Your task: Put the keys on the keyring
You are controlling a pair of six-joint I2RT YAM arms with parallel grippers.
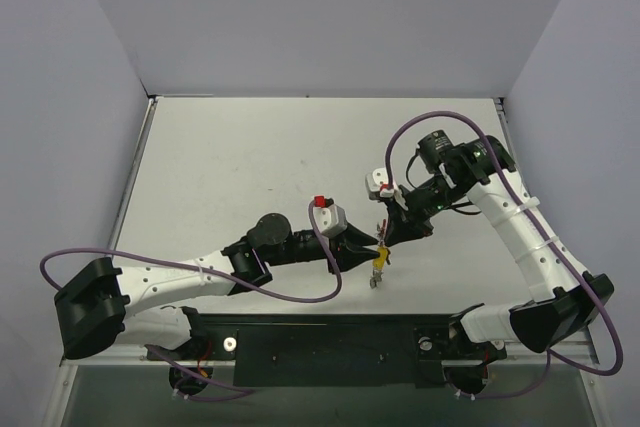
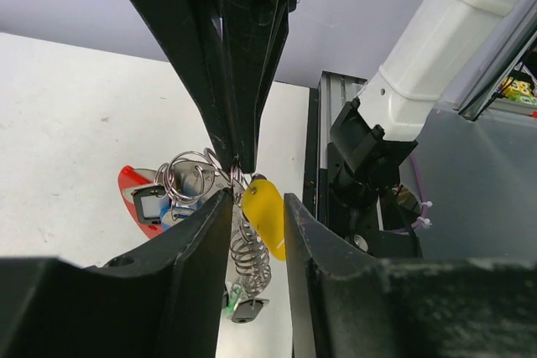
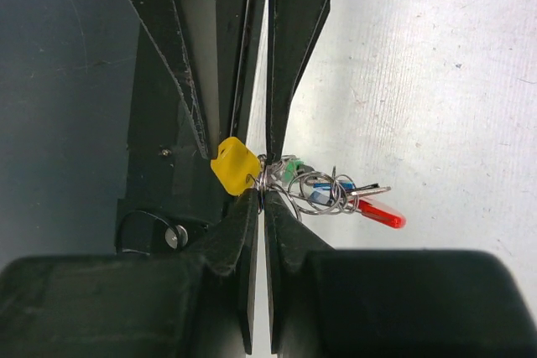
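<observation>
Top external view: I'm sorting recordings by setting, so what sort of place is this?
Probably a lab robot cell: a white table boxed in by plain walls, a left arm and right arm bolted to a black rail, purple cables looping off them.

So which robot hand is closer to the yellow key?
Left. The left gripper is open, with a finger on each side of the yellow key. The right gripper is only slightly farther, pinched shut on the keyring just beside that key.
</observation>
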